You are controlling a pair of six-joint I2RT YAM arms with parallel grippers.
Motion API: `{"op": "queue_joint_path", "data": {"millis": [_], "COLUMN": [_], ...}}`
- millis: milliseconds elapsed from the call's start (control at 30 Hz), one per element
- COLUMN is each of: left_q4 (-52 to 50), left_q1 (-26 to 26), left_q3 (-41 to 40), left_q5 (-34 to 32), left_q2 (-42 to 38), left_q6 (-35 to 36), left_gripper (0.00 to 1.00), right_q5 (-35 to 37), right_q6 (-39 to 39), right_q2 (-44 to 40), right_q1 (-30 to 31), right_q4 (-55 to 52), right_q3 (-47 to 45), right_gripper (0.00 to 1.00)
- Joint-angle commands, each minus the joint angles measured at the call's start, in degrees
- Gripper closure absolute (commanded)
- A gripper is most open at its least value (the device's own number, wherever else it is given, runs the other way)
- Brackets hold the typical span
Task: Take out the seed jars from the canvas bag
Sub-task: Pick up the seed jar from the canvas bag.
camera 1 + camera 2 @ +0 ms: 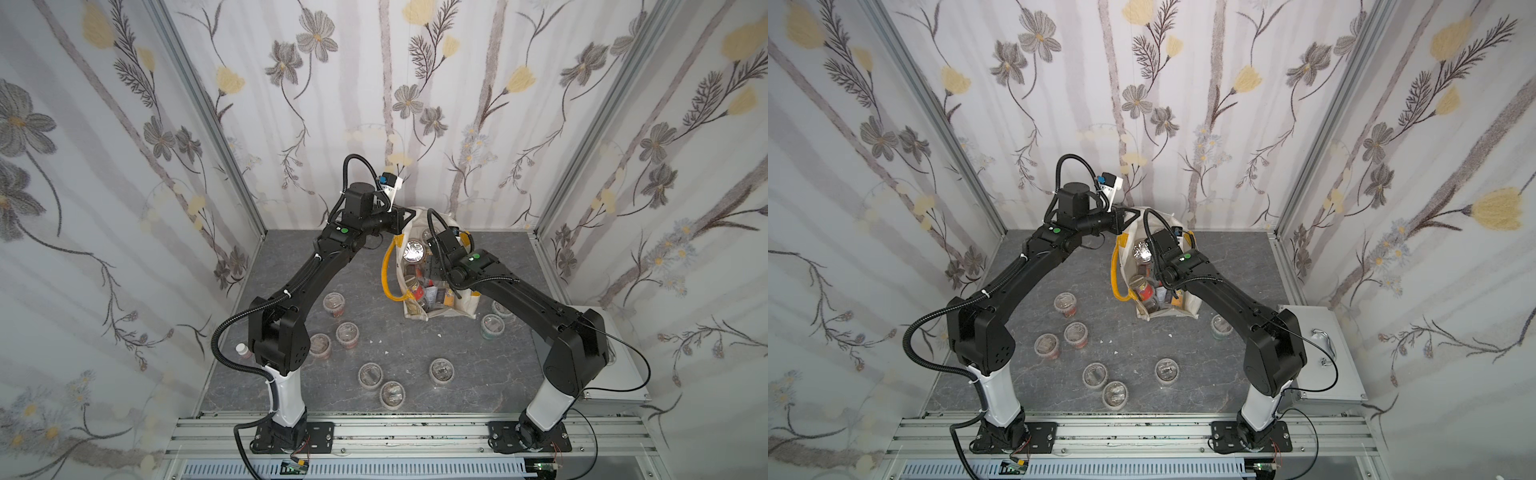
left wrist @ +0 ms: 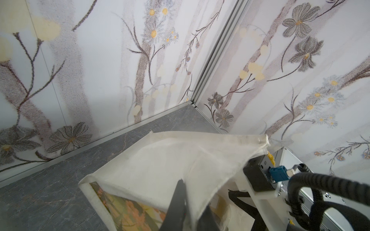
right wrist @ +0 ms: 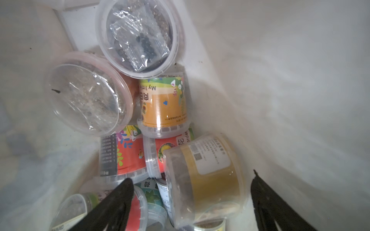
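- Tabletop (image 1: pixel 316 266): grey marbled surface. Bearings below are read from its centre in the top views, with twelve o'clock at the far wall.
- Silver metal case (image 1: pixel 1345 374): lies flat at four o'clock on the table's edge, handle uppermost, beside the right arm's base.
- Canvas bag (image 1: pixel 463 309): stands at one o'clock with its mouth open upward. One yellow handle (image 1: pixel 388 274) hangs down its nine o'clock side.
- Left gripper (image 2: pixel 183 188): jaws pinched tight on the cream cloth of the bag's rim, holding that edge raised.
- Right gripper (image 3: pixel 191 180): reaches down inside the bag. Jaws are spread wide and grip nothing.
- Seed jars (image 1: pixel 347 334): eight stand lid-up on the tabletop in a top view.
  - One at ten o'clock.
  - Two near each other at eight to nine.
  - Two just beside each other at six.
  - One at five.
  - Two at three, near the bag's corner and partly under the right arm.
  - More lie tumbled in the bag, with red, orange and green bands.
- Yellow-banded jar (image 3: pixel 206 176): lies on its side in the bag between the right gripper's fingers. Contact cannot be confirmed.
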Motion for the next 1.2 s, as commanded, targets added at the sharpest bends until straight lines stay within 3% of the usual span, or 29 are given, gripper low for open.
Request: {"op": "queue_joint_path", "data": {"millis": [0, 233, 400, 633, 967, 1167], "left_q4": [7.3, 8.7, 8.8, 9.5, 10.2, 10.7], "left_q1": [0.0, 0.1, 0.0, 0.0, 0.0, 0.1], "left_q3": [-0.2, -1.5, -1.4, -1.5, -3.7, -3.8], "left_q5": [0.5, 0.8, 1.2, 1.9, 1.6, 1.6], "left_q2": [-1.2, -1.7, -1.4, -1.5, -2.7, -2.5], "left_q6": [0.6, 0.4, 0.3, 0.3, 1.1, 0.8], "left_gripper": [1.00, 1.00, 1.00, 1.00, 1.00, 1.00], "right_q5": [3.6, -1.9, -5.8, -5.8, -5.4, -4.0], "right_q6": [9.6, 10.6, 2.9, -6.6, -8.9, -10.7], "right_q2": [-0.4, 1.7, 0.7, -0.8, 2.2, 2.1], "right_q1": [0.0, 0.5, 1.8, 1.9, 1.2, 1.2], "right_q4": [-3.7, 1.4, 9.5, 15.4, 16.2, 15.8], "right_q3": [-0.3, -4.6, -6.7, -8.0, -6.6, -6.2], "right_gripper": [0.13, 0.12, 0.14, 0.17, 0.37, 0.42]}}
